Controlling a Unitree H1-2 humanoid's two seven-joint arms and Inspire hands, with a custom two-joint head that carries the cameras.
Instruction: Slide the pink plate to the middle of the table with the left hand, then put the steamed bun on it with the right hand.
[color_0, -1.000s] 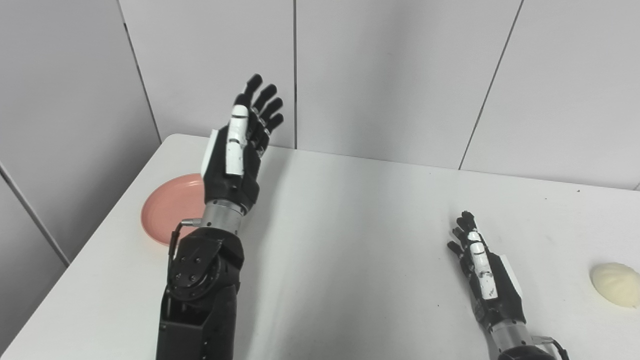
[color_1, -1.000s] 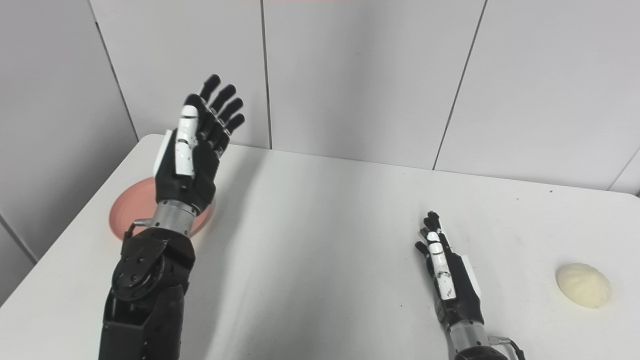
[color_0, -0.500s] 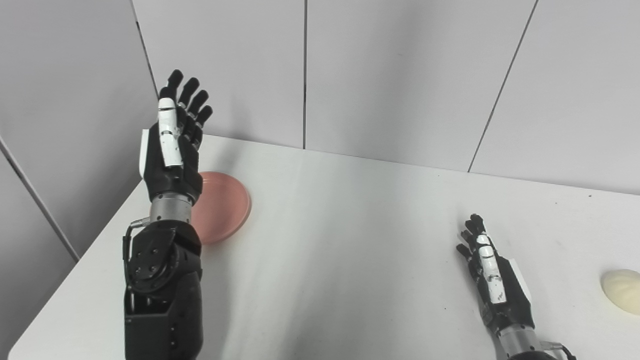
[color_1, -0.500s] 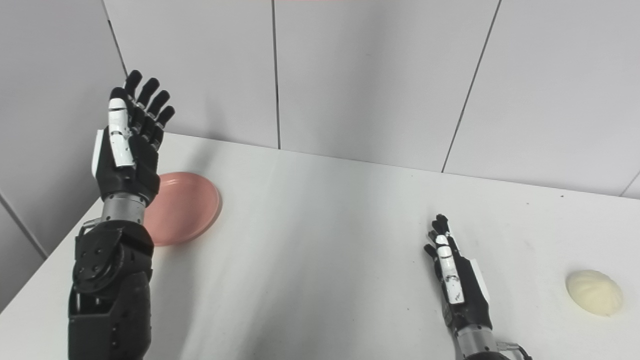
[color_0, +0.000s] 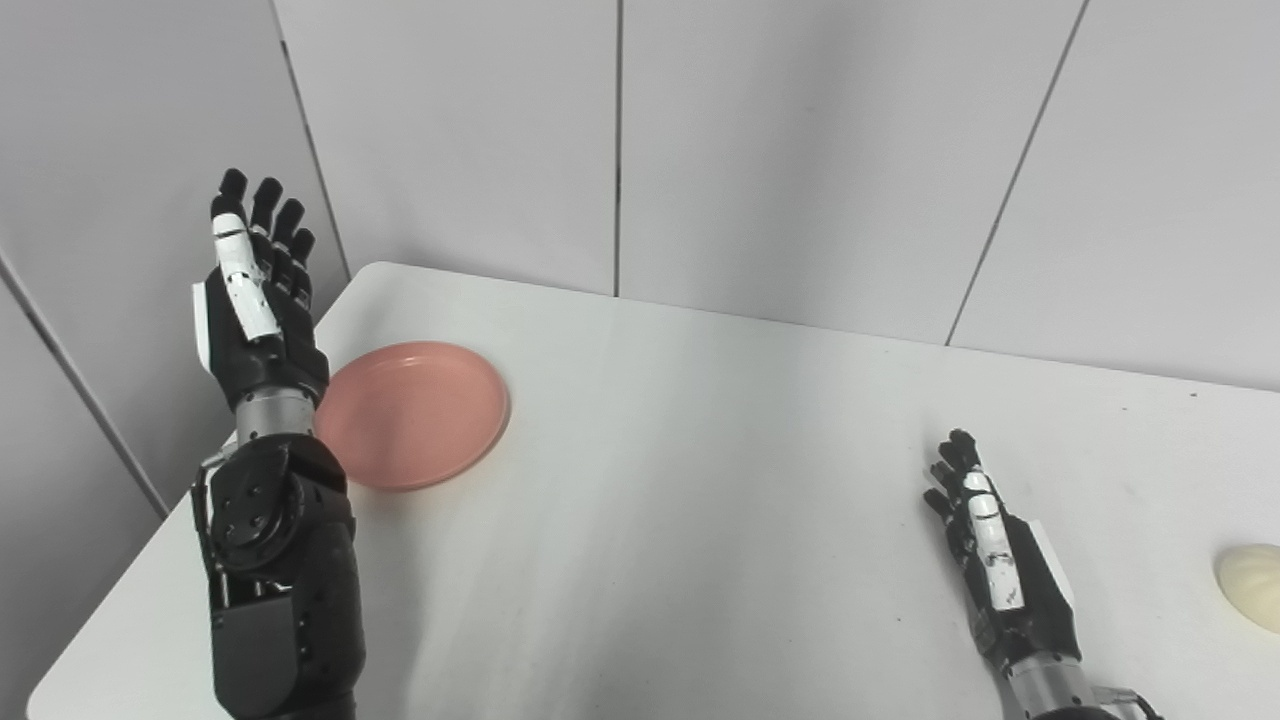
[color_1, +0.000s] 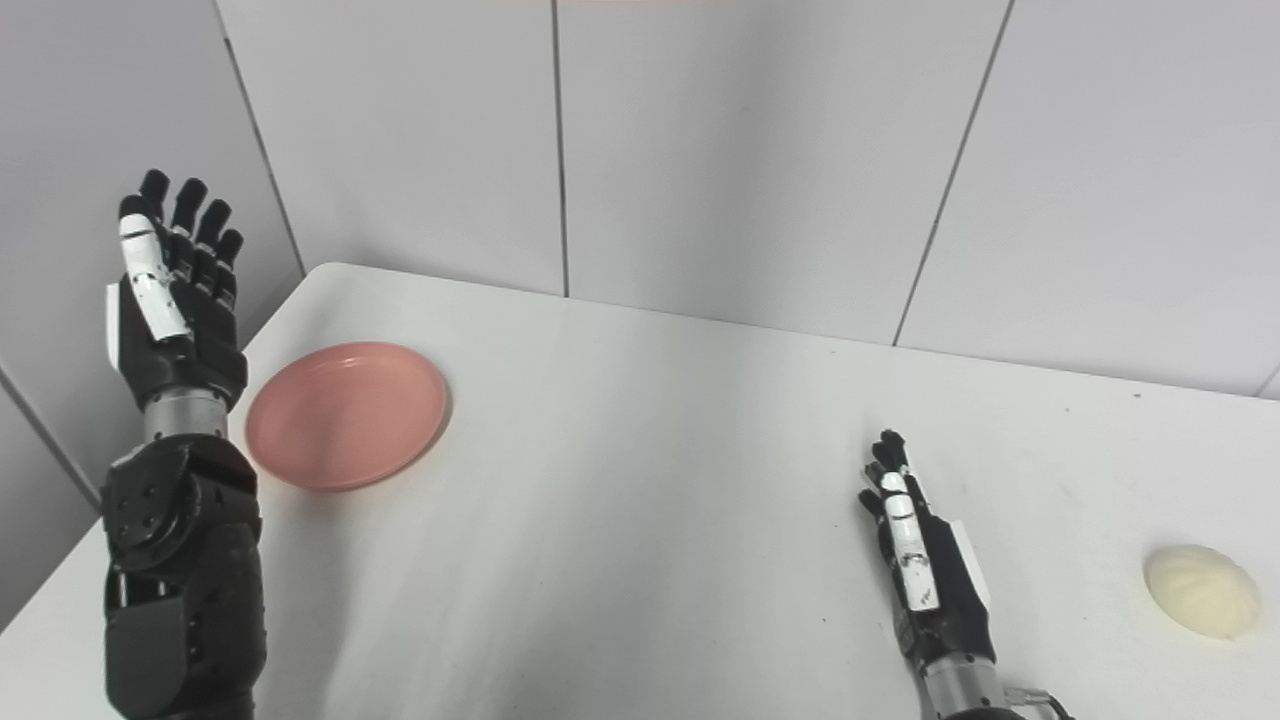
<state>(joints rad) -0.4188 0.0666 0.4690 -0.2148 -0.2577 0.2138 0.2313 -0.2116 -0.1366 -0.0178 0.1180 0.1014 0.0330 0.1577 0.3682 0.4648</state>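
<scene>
Left hand (color_1: 175, 310) raised, fingers straight and spread, holding nothing, just left of the pink plate (color_1: 346, 413) near the table's (color_1: 640, 480) left edge. Right hand (color_1: 925, 575) low over table, fingers extended, empty; pale ridged bun (color_1: 1200, 590) well apart at far right.

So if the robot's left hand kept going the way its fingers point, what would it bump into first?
Probably the grey wall panel. The left hand is raised, open, fingers pointing up and away, beside the pink plate rather than toward it. Depth is hard to judge.
</scene>
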